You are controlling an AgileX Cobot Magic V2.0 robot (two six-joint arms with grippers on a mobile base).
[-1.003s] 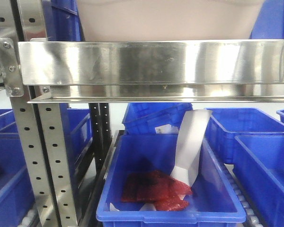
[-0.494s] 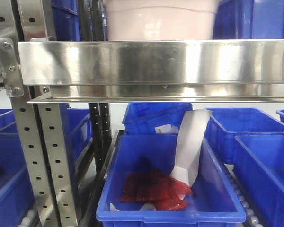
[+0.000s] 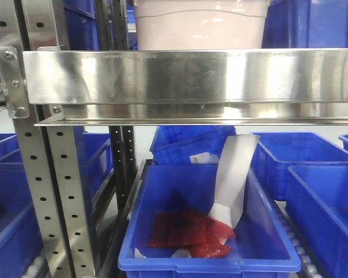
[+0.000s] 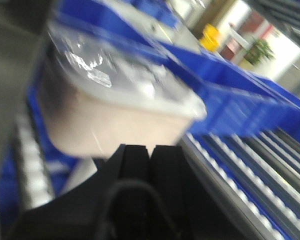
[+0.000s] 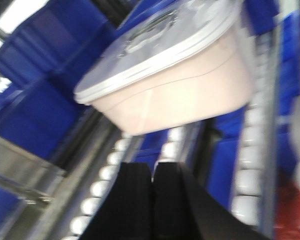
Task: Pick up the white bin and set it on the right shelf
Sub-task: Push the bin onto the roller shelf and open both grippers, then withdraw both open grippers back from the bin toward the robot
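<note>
The white bin (image 3: 200,26) rests on the right shelf, its lower part hidden behind the shiny steel front rail (image 3: 191,75). In the left wrist view the bin (image 4: 120,120) sits just beyond my left gripper (image 4: 151,147), which is shut with nothing between its fingers. The right wrist view shows the bin (image 5: 190,90) with its glossy lid on the white rollers (image 5: 110,172), a short way ahead of my right gripper (image 5: 151,167), also shut and empty. Neither gripper touches the bin.
Blue crates (image 3: 313,23) flank the bin on the same level. Below the rail, a blue crate (image 3: 209,231) holds red packets (image 3: 188,229) and a white paper strip (image 3: 235,174); more blue crates surround it. Perforated grey uprights (image 3: 52,197) stand at left.
The bin has slid back from the rail, deeper onto the shelf; it looked wide and close a second ago and now looks narrower. The lower crates have not moved.
</note>
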